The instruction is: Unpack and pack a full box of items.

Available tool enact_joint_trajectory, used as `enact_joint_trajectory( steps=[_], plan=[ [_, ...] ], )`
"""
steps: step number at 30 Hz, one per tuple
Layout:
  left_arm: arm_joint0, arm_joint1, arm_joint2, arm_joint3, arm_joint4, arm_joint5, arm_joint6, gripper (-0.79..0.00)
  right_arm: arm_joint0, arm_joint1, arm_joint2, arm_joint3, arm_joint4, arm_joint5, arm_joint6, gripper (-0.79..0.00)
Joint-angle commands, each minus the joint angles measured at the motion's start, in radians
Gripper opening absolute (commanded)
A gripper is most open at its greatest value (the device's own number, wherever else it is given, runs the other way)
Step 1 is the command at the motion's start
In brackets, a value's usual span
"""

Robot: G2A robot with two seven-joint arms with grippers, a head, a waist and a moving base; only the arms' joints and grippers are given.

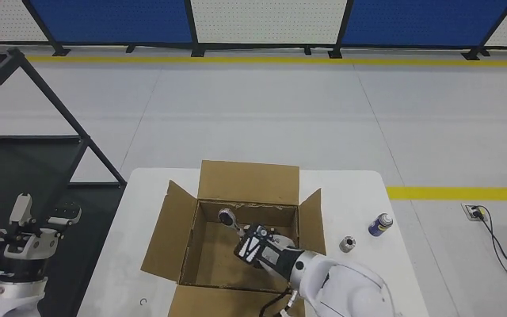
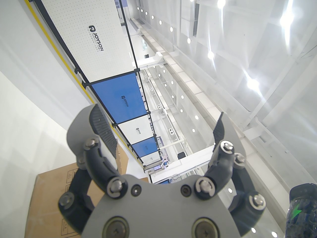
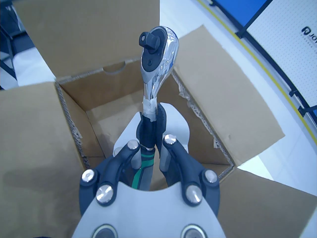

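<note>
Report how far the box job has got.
Done: a small silver cylinder and a small blue bottle stand on the white table beside the open cardboard box. In hand: the right gripper holds a chrome ratchet wrench over it. Left: probably setting the wrench on the table.

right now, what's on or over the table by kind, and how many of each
cardboard box, flaps open: 1
ratchet wrench, held over the box by the right gripper: 1
small blue bottle, on the table beside the box: 1
small metal cylinder, on the table beside the box: 1
total: 4
</note>
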Motion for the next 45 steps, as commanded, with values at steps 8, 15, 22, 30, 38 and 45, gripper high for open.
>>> enact_joint_trajectory(
  steps=[8,15,22,30,38,45],
  plan=[
    [0.000,0.000,0.000,0.000,0.000,0.000,0.000,0.000,-0.204,0.030,0.233,-0.131,0.118,-0.054,-0.241,-0.785],
    [0.000,0.000,0.000,0.000,0.000,0.000,0.000,0.000,-0.236,0.033,0.262,-0.149,0.121,-0.044,-0.250,-0.785],
    [0.000,0.000,0.000,0.000,0.000,0.000,0.000,0.000,-0.240,0.033,0.262,-0.150,0.122,-0.041,-0.258,-0.785],
    [0.000,0.000,0.000,0.000,0.000,0.000,0.000,0.000,-0.354,0.044,0.410,-0.246,0.187,-0.054,-0.362,-0.785],
    [0.000,0.000,0.000,0.000,0.000,0.000,0.000,0.000,-0.570,0.061,0.725,-0.301,0.347,-0.131,-0.427,-0.785],
    [0.000,0.000,0.000,0.000,0.000,0.000,0.000,0.000,-0.710,0.066,0.919,-0.202,0.474,-0.190,-0.426,-0.785]
  ],
)
